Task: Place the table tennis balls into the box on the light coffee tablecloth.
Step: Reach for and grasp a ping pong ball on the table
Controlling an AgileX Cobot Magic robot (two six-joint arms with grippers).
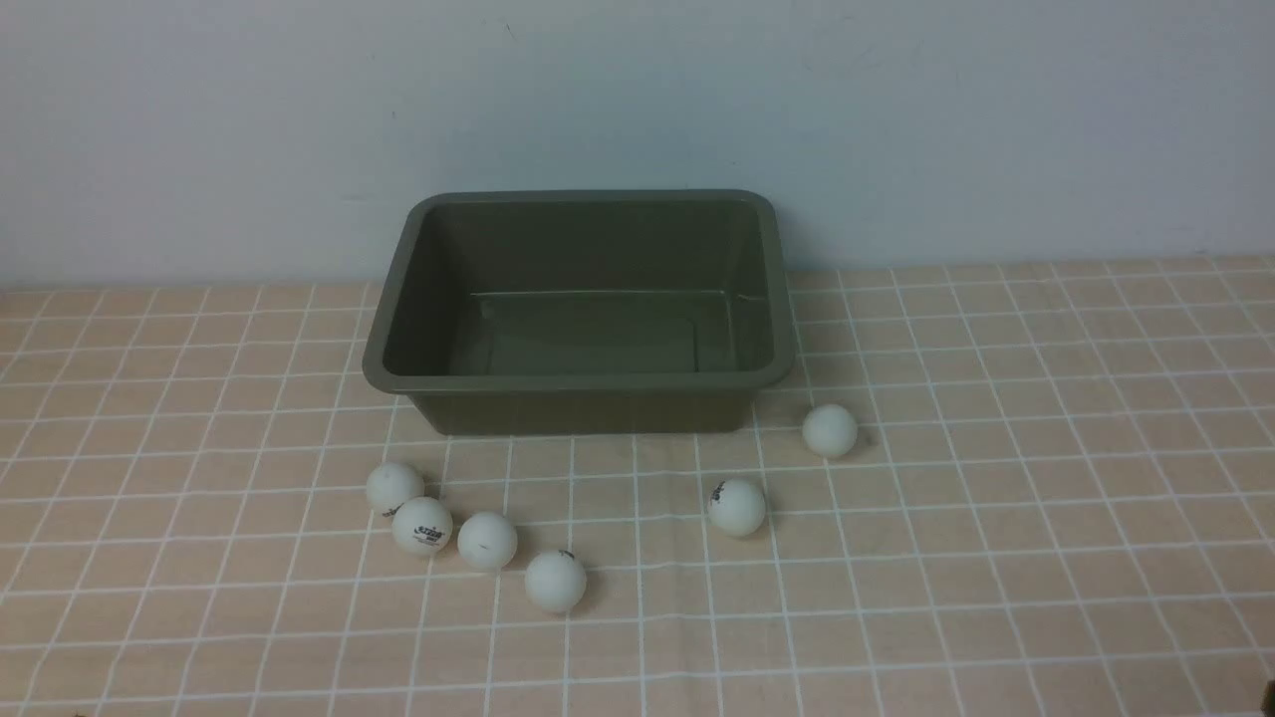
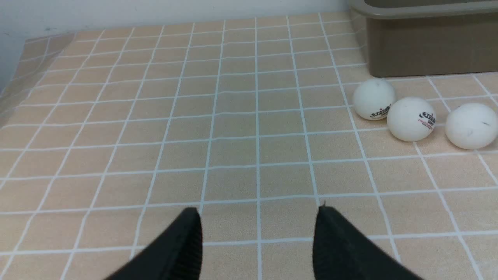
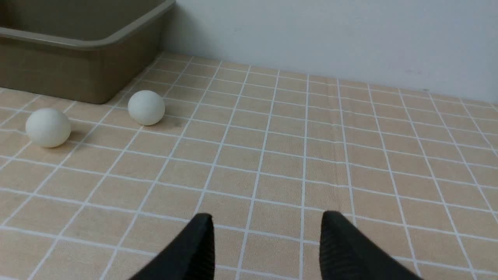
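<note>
1. The left gripper (image 2: 256,212) is released. Its two black fingers stand apart over bare tablecloth (image 2: 233,128), with nothing between them.
2. The right gripper (image 3: 267,216) is released as well, fingers apart over bare cloth and grasping nothing.
3. The green box (image 1: 578,380) stands open-topped at the back of the cloth, near the pale wall (image 1: 637,90). All six balls lie on the cloth in front of it, and none is inside.
4. On the robot's left, four balls form a curved row: the back ball (image 1: 394,487), the red-logo ball (image 1: 421,525), the third ball (image 1: 487,541) and the front ball (image 1: 555,581). The back ball and the red-logo ball touch, the third lies just beside them, and the front one sits a little apart.
5. The left wrist view shows three of that row ahead of the left gripper. They lie off its line toward the box and well apart from the fingertips.
6. On the robot's right lie the middle ball (image 1: 737,506) and the corner ball (image 1: 829,430), the latter just beside the box's near right corner. Both are ahead of the right gripper, off toward the box and well apart from it.
7. Wide bare cloth lies between each gripper and its balls, and on both sides of the box. The left wrist view shows the cloth's far left edge by the wall.
</note>
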